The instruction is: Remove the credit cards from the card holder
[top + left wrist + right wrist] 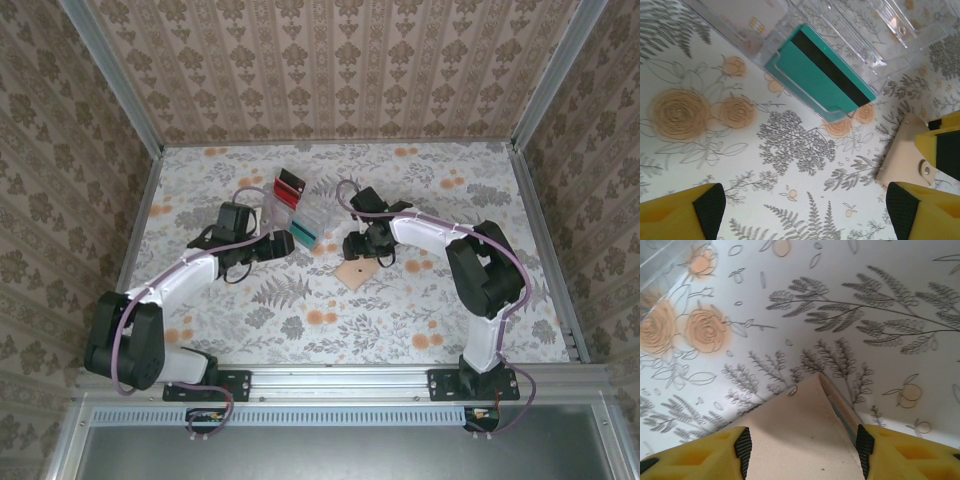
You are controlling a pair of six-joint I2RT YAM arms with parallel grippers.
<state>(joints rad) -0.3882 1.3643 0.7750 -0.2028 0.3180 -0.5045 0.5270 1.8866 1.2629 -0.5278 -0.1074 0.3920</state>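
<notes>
The card holder [357,272] is a flat tan wallet lying on the flowered table right of centre. My right gripper [366,250] stands over its far corner. In the right wrist view the wallet [800,430] fills the gap of that gripper [802,452]. Both black pads [743,445] are spread above it, and a blue-grey layer shows along its right edge. Credit cards show in a clear plastic stand. My left gripper [278,246] hovers open above bare table [805,210], with the wallet [905,150] just right of it.
A clear plastic tiered stand [290,212] sits at the centre back. It holds a teal card [820,75], a red-and-black card [288,184] and a pale card with a chip [747,20]. Metal rails edge the table.
</notes>
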